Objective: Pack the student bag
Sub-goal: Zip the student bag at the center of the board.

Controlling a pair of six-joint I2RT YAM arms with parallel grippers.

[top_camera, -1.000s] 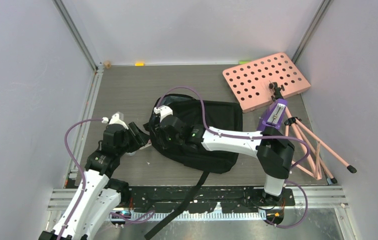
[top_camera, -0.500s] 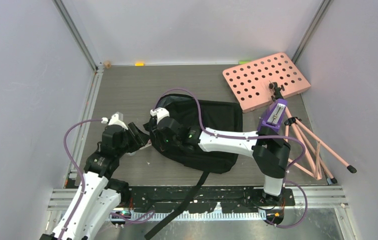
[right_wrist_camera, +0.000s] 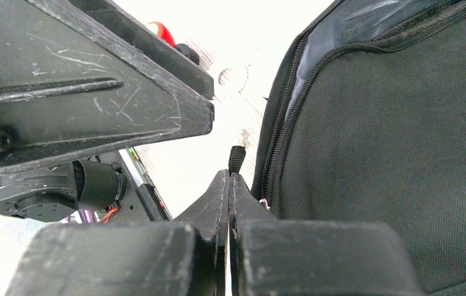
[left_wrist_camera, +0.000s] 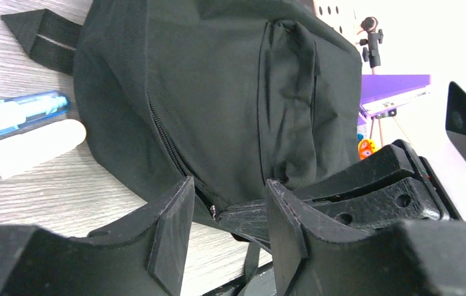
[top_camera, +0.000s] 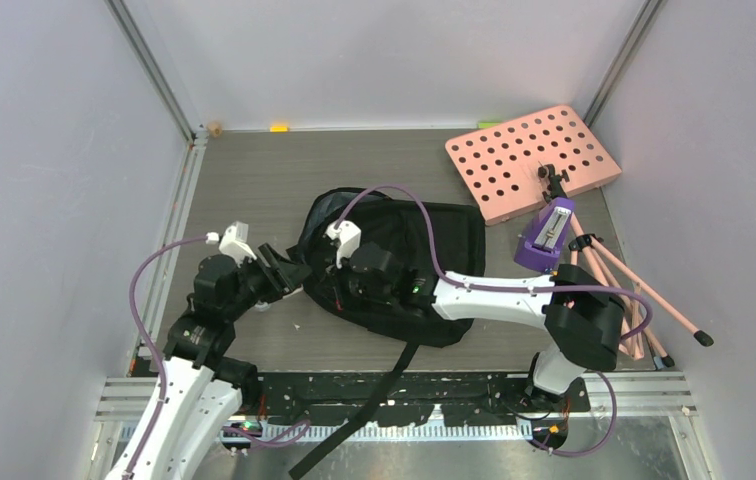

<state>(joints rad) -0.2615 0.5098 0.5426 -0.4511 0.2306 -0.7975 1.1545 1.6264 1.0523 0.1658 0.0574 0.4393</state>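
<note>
Student bag (top_camera: 459, 245): black, lying flat on the grey wood-grain surface (top_camera: 254, 180), directly under and ahead of both pincers, which meet at its left edge

Zip (right_wrist_camera: 280, 142) runs up that edge; at the top it gapes, with a strip of grey lining (right_wrist_camera: 372, 18) showing

Right pincer (right_wrist_camera: 229, 176): fingers pressed tight together, no gap, tips at the bag's edge just left of the zip. Small black tab (right_wrist_camera: 237, 159) stands just past the tips; cannot tell whether it is nipped between them

Left pincer (left_wrist_camera: 228, 185): fingers spread, facing the same bag edge from the other side. The zip's lower end and the tip of the right pincer sit in the gap; neither left finger is seen touching the fabric

Front pocket (left_wrist_camera: 286, 105) lies beyond the left pincer, its flap slack and creased

Webbing strap (top_camera: 354, 420) trails from the bag's near side, back past the right pincer and over the surface's near edge

Blue pen (left_wrist_camera: 15, 114) and a white cylinder (left_wrist_camera: 33, 148) lie on the surface to the left of the left pincer, close to the bag but apart from it

Well beyond the right pincer, to its right: pink board with round holes (top_camera: 534, 160), a purple block (top_camera: 544, 242) just nearer than it, and thin pink stand legs (top_camera: 644, 305) splayed on the surface
</note>
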